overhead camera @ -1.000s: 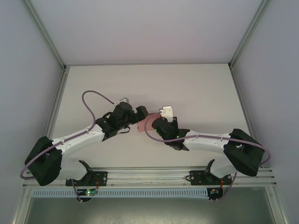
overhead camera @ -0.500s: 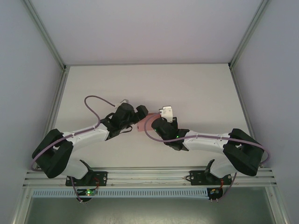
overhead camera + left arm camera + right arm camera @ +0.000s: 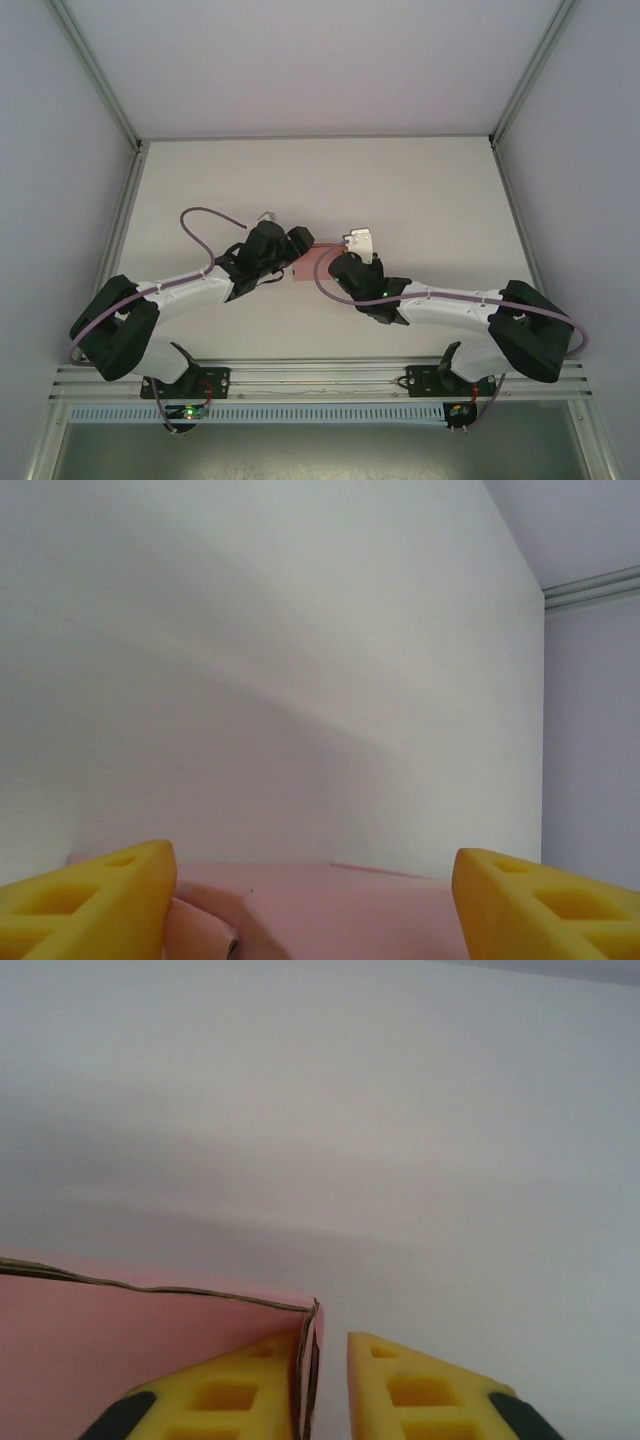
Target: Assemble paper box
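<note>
Top external view: the desk (image 3: 430, 190) lies bare and pale all round, with wide open room behind the arms and out to both side walls. An aluminium rail (image 3: 320, 372) runs along its near edge. Both arms reach inward from their bases, elbows out, and meet just near of the desk's middle. The paper box (image 3: 313, 258) shows as a small pink patch between the two wrists. The left claw (image 3: 300, 244) comes at it from the left and the right claw (image 3: 331, 263) from the right. A purple cable (image 3: 205, 215) loops over the left forearm.

Left wrist view: the left claw (image 3: 312, 905) stands wide open, one yellow fingertip (image 3: 90, 898) at each bottom corner. The pink card of the paper box (image 3: 340, 905) lies low between them, with a creased flap near the left finger. I cannot tell whether either finger touches it. Beyond is plain white desk up to the far wall.

Right wrist view: the right claw (image 3: 322, 1392) is closed to a narrow slit. The upright edge of the paper box (image 3: 150, 1340) sits in that slit, pressed against the left finger (image 3: 225, 1395). A sliver of desk shows before the right finger. Ahead the desk is open.
</note>
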Motion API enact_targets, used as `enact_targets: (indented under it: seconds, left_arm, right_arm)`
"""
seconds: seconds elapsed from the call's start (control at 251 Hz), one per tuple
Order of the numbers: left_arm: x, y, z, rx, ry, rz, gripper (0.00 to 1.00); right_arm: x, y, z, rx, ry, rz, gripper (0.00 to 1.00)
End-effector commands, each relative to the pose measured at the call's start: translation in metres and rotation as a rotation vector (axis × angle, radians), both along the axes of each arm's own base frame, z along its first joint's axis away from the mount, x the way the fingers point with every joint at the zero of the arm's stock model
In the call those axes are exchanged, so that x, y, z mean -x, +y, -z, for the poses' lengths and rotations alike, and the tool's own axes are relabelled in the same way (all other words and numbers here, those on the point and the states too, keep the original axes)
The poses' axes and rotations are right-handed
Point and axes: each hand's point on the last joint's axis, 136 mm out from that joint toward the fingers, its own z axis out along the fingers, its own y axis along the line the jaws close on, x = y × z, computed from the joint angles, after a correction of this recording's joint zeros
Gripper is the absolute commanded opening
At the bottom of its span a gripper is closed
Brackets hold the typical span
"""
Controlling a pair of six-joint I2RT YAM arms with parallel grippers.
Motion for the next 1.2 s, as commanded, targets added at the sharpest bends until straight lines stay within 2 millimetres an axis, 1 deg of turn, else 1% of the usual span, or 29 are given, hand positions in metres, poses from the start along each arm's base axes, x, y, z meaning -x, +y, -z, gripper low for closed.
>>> enact_targets:
  seconds: [0.0,0.068,0.128,0.184,0.295,0.335,0.375,0.423,0.487,0.491,0.499,0.567,0.642,0.69,0.75,0.814,0.878,0.982,1.101,1.149,1.193]
  left_arm:
    - [0.007,0.007,0.032,-0.028,0.072,-0.004,0.69]
    - [0.007,0.004,0.035,-0.022,0.073,0.008,0.68]
    - [0.007,0.002,0.038,-0.021,0.073,0.016,0.67]
    - [0.007,0.002,0.040,-0.021,0.077,0.017,0.65]
    - [0.008,0.002,0.040,-0.020,0.067,0.024,0.62]
    - [0.009,0.002,0.039,-0.019,0.061,0.026,0.61]
    - [0.009,0.001,0.038,-0.019,0.053,0.030,0.61]
    - [0.010,0.000,0.037,-0.023,0.045,0.036,0.61]
    - [0.012,-0.001,0.037,-0.030,0.035,0.048,0.61]
    - [0.012,-0.002,0.036,-0.029,0.035,0.048,0.61]
    - [0.012,-0.002,0.036,-0.029,0.034,0.050,0.61]
    - [0.015,-0.006,0.036,-0.032,0.018,0.069,0.61]
    - [0.017,-0.013,0.034,-0.025,-0.010,0.096,0.61]
    - [0.018,-0.018,0.032,-0.013,-0.028,0.114,0.61]
    - [0.019,-0.021,0.029,-0.004,-0.051,0.128,0.59]
    - [0.020,-0.024,0.026,-0.001,-0.073,0.139,0.59]
    - [0.020,-0.028,0.023,0.004,-0.096,0.149,0.59]
    - [0.020,-0.036,0.017,0.019,-0.132,0.177,0.60]
    - [0.015,-0.045,0.005,0.025,-0.182,0.205,0.59]
    - [0.012,-0.047,0.002,0.025,-0.196,0.205,0.59]
    - [0.010,-0.049,-0.003,0.024,-0.222,0.211,0.56]
  right_arm:
    - [0.021,0.006,0.026,0.033,0.123,-0.116,0.23]
    - [0.018,0.013,0.019,-0.002,0.109,-0.139,0.25]
    - [0.015,0.014,0.012,-0.023,0.099,-0.141,0.26]
    - [0.012,0.015,0.007,-0.035,0.086,-0.138,0.32]
    - [0.009,0.018,-0.006,-0.074,0.055,-0.148,0.33]
    - [0.009,0.018,-0.007,-0.085,0.049,-0.154,0.32]
    - [0.010,0.019,-0.006,-0.096,0.051,-0.160,0.32]
    - [0.012,0.020,-0.001,-0.104,0.063,-0.167,0.29]
    - [0.015,0.021,0.005,-0.108,0.083,-0.181,0.29]
    - [0.014,0.023,0.003,-0.113,0.080,-0.182,0.29]
    - [0.015,0.022,0.006,-0.107,0.088,-0.185,0.29]
    - [0.020,0.023,0.014,-0.111,0.111,-0.200,0.29]
    - [0.024,0.021,0.024,-0.114,0.136,-0.202,0.23]
    - [0.027,0.020,0.031,-0.111,0.145,-0.200,0.22]
    - [0.031,0.020,0.038,-0.097,0.139,-0.218,0.22]
    - [0.033,0.018,0.040,-0.090,0.099,-0.220,0.13]
    - [0.033,0.019,0.038,-0.085,0.048,-0.229,0.06]
    - [0.031,0.020,0.033,-0.069,-0.006,-0.224,0.00]
    - [0.021,0.013,0.024,-0.030,-0.087,-0.167,0.00]
    - [0.019,0.014,0.021,-0.035,-0.113,-0.163,0.00]
    - [0.017,0.016,0.018,-0.046,-0.133,-0.160,0.00]
